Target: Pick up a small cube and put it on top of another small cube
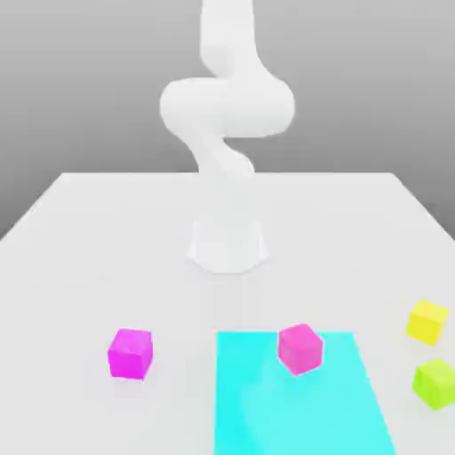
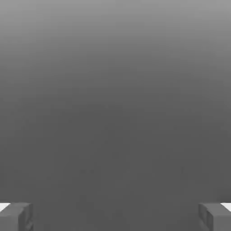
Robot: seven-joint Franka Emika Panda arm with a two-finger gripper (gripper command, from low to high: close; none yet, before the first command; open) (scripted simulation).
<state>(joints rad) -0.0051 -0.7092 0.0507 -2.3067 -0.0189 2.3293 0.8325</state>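
The small lime-green cube (image 1: 435, 383) rests on the white table near the exterior view's right edge. The hot-pink cube (image 1: 299, 347) sits at the far edge of a cyan patch (image 1: 293, 400), well to the left of the green one. In the hand view my gripper (image 2: 115, 216) is open, its grey fingertips (image 2: 18, 216) standing far apart with nothing between them and a plain grey background beyond. The white arm (image 1: 227, 102) rises from its base (image 1: 227, 244) at the table's middle and leaves the exterior view at the top.
A yellow cube (image 1: 428, 321) lies just behind the green cube. A purplish magenta cube (image 1: 130, 354) sits on the exterior view's left. The white table (image 1: 107, 249) stretches wide around the base.
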